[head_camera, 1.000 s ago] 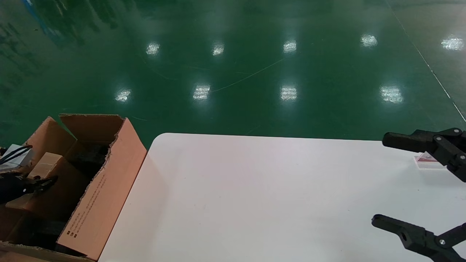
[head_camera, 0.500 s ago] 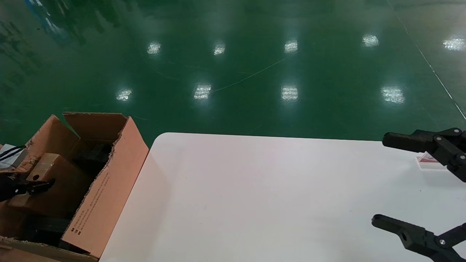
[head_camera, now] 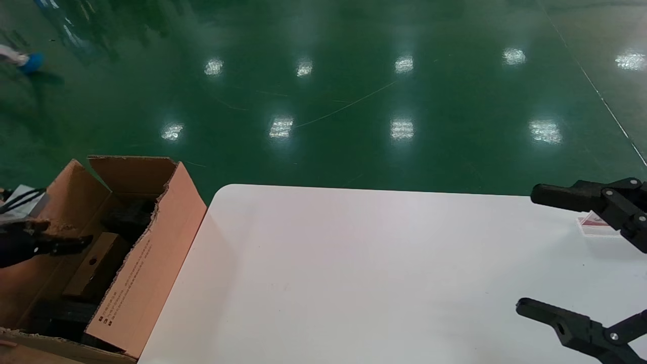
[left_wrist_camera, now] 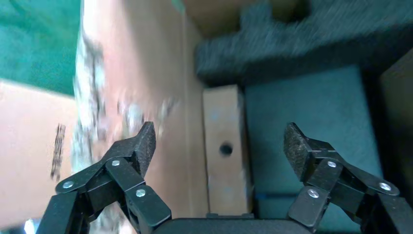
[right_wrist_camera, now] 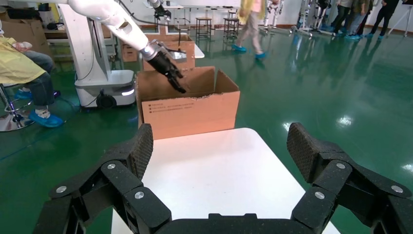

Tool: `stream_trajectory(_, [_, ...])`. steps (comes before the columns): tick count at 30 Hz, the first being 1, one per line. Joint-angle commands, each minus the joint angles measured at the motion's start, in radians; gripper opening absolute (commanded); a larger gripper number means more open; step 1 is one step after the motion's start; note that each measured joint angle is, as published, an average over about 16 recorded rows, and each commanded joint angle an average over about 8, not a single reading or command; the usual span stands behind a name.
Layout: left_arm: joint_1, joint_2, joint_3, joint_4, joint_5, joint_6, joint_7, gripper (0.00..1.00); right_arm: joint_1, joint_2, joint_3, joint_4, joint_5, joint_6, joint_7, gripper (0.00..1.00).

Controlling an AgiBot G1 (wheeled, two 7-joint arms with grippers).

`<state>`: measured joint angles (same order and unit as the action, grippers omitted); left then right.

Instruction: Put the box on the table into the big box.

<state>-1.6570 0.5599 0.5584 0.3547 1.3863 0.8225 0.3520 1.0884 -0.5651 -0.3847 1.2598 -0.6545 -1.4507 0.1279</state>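
Observation:
The small brown box (head_camera: 95, 264) lies inside the big box (head_camera: 147, 260), against its wall and tilted, with a small round hole in its top face; it also shows in the left wrist view (left_wrist_camera: 225, 146). My left gripper (head_camera: 63, 243) hangs over the big box's open top, open and empty, with the small box below and apart from its jaws (left_wrist_camera: 220, 136). Dark padding (left_wrist_camera: 302, 39) fills part of the carton. My right gripper (head_camera: 528, 250) is open and empty over the right end of the white table (head_camera: 354, 263).
A small clear card (head_camera: 594, 225) lies on the table at the far right, near the right gripper. The big box (right_wrist_camera: 187, 109) stands on the green floor off the table's left end. People and another robot base stand far behind it.
The left gripper held the small box over the carton; it has let go and its jaws stand open. The box now lies lower inside. The right arm has not moved.

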Motion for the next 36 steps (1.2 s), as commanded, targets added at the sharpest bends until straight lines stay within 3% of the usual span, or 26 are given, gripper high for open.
stream_trajectory(1, [-0.010,-0.001,-0.001,-0.011,0.000,0.017,0.004,1.00,0.000,0.000,0.000,0.000,0.000,0.000,0.000,1.00])
stream_trajectory(15, [-0.201,0.069,-0.002,0.003,0.041,0.342,0.071,1.00,0.000,0.000,0.000,0.000,0.000,0.000,0.000,1.00])
stream_trajectory(21, [-0.222,0.082,-0.007,0.000,0.042,0.403,0.088,1.00,0.000,0.000,0.000,0.000,0.000,0.000,0.000,1.00])
stream_trajectory(36, [-0.053,0.076,-0.065,-0.347,-0.105,0.464,-0.046,1.00,0.000,0.000,0.000,0.000,0.000,0.000,0.000,1.00])
